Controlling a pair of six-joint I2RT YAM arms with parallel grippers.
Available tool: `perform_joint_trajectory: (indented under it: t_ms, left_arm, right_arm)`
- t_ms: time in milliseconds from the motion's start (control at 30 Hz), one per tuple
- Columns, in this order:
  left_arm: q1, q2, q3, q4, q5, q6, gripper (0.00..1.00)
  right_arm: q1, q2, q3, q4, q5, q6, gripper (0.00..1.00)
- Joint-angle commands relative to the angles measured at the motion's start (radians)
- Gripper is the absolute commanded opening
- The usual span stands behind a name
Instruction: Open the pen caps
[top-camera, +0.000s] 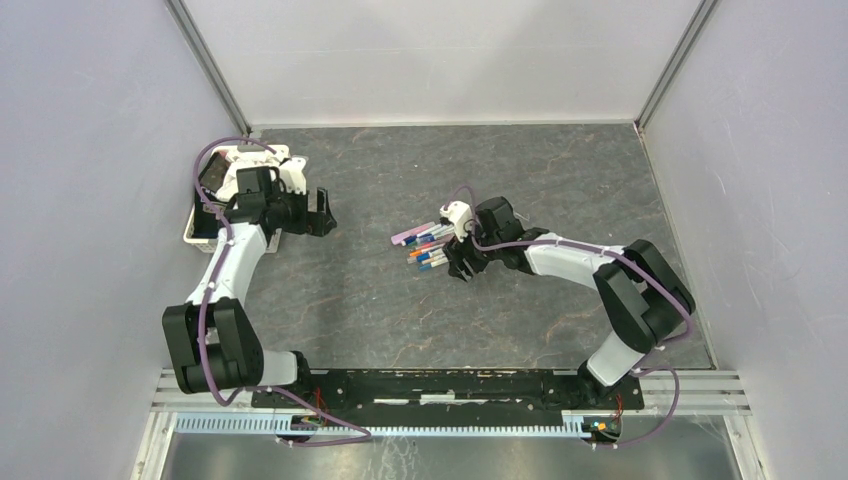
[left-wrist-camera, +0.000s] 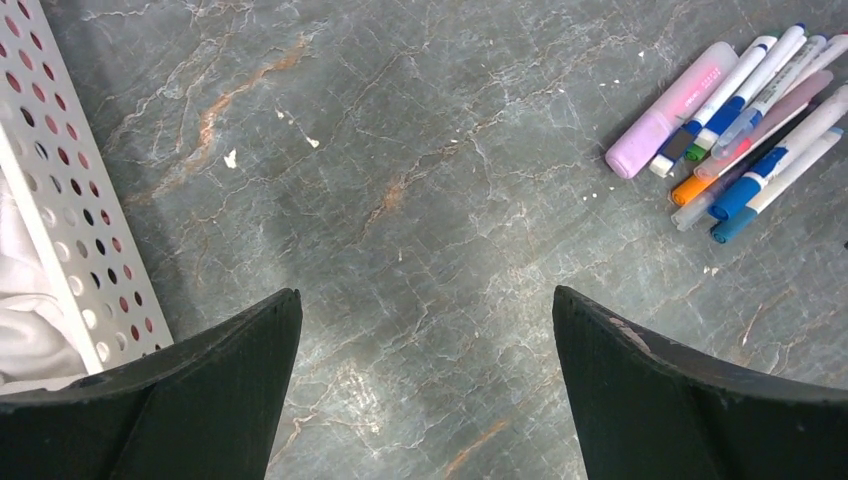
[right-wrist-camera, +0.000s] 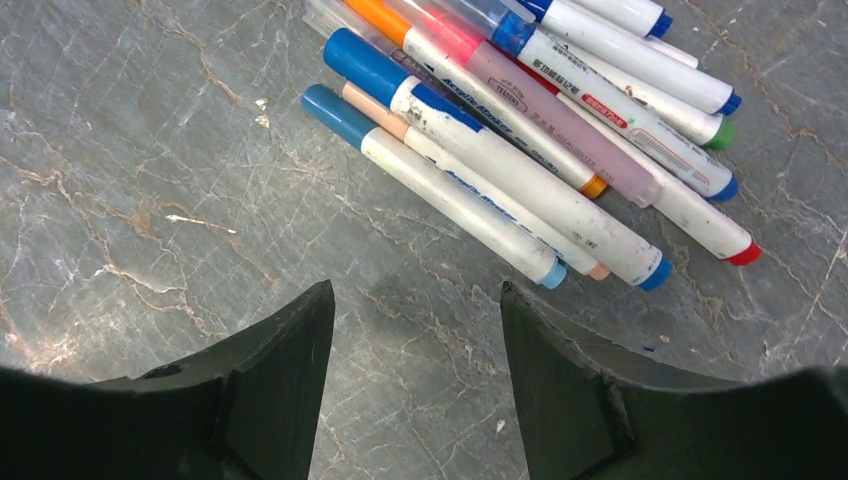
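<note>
Several pens (right-wrist-camera: 520, 130) lie in a loose heap on the grey marbled table, mostly white barrels with coloured ends. The pen caps still sit on them; a blue cap (right-wrist-camera: 365, 65) and a lighter blue cap (right-wrist-camera: 335, 115) face my right wrist camera. My right gripper (right-wrist-camera: 415, 285) hovers just beside the near end of the heap (top-camera: 430, 248), its jaws apart over bare table with nothing between them. My left gripper (left-wrist-camera: 424, 292) stands wide open and empty well to the left (top-camera: 322, 212) of the pens (left-wrist-camera: 745, 130).
A white perforated basket (left-wrist-camera: 70, 200) stands at the far left (top-camera: 200, 225), close behind the left gripper, with something white inside. A pink highlighter (left-wrist-camera: 670, 110) lies at the heap's edge. Walls enclose the table on three sides.
</note>
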Motion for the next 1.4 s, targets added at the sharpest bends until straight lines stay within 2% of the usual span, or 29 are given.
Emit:
perform_joint_trajectory:
  t_ms: [0, 333, 867, 1000, 1100, 1200, 1367]
  left_arm:
    - [0.001, -0.059, 0.036, -0.050, 0.059, 0.075, 1.00]
    - [0.001, -0.060, 0.033, -0.073, 0.118, 0.095, 1.00]
    - [0.001, -0.047, 0.068, -0.092, 0.162, 0.090, 1.00]
    - [0.001, -0.049, 0.068, -0.100, 0.183, 0.095, 1.00]
    - [0.001, -0.047, 0.068, -0.109, 0.197, 0.100, 1.00]
    - [0.001, -0.053, 0.063, -0.114, 0.199, 0.110, 1.00]
    - [0.001, -0.075, 0.056, -0.120, 0.194, 0.124, 1.00]
  right_arm:
    - [0.014, 0.036, 0.067, -0.010, 0.000, -0.047, 0.66]
    - [0.042, 0.125, 0.143, -0.034, 0.002, -0.079, 0.61]
    - [0.074, 0.080, -0.005, 0.061, 0.064, -0.048, 0.46]
    - [0.075, 0.019, -0.002, 0.070, 0.058, -0.050, 0.48]
    - [0.074, 0.008, 0.043, 0.048, 0.063, -0.069, 0.57]
    - [0.074, 0.042, 0.106, -0.002, 0.066, -0.090, 0.62]
    - [0.071, 0.117, 0.156, -0.026, 0.067, -0.100, 0.63]
